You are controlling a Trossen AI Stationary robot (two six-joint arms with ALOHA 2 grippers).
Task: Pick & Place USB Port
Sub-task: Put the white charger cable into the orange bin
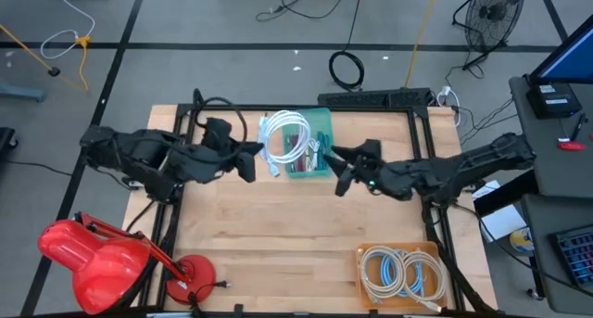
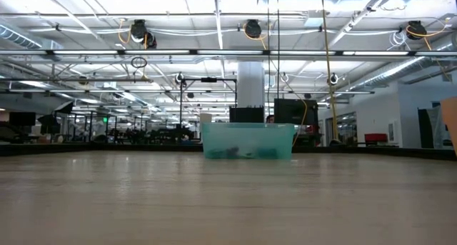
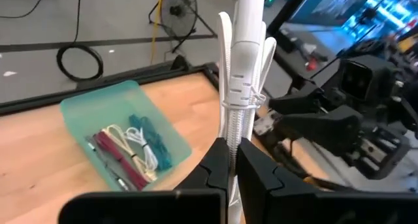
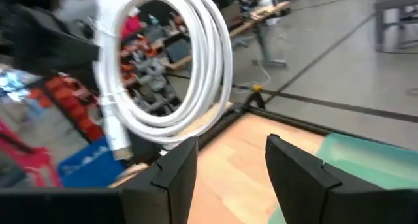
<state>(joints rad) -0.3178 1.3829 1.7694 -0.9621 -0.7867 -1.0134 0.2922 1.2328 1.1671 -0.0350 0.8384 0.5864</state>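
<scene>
A white coiled USB cable [image 1: 283,138] hangs in the air over the left side of the teal bin [image 1: 311,144], with my left gripper [image 1: 256,162] shut on it. The bin stands at the table's far middle and holds several other coiled cables [image 3: 130,152]. My right gripper [image 1: 341,170] hovers open just right of the bin, facing the coil; in its wrist view the coil [image 4: 163,74] shows ahead of its spread fingers [image 4: 176,168]. No gripper appears in the low view, only the bin [image 2: 248,141]. My left gripper [image 3: 232,168] pinches the coil's bundled strands [image 3: 233,129] between its two shut fingers, at the edge of the loop nearest the gripper. The fingers come from the table's left, nearly level. The coil is lifted clear, standing on edge beyond the fingertips above the bin.
An orange tray [image 1: 399,273] with more coiled cables lies at the table's near right. A red desk lamp [image 1: 102,258] stands at the near left corner. The bare wood between the arms and the near edge [image 1: 278,235] is free room.
</scene>
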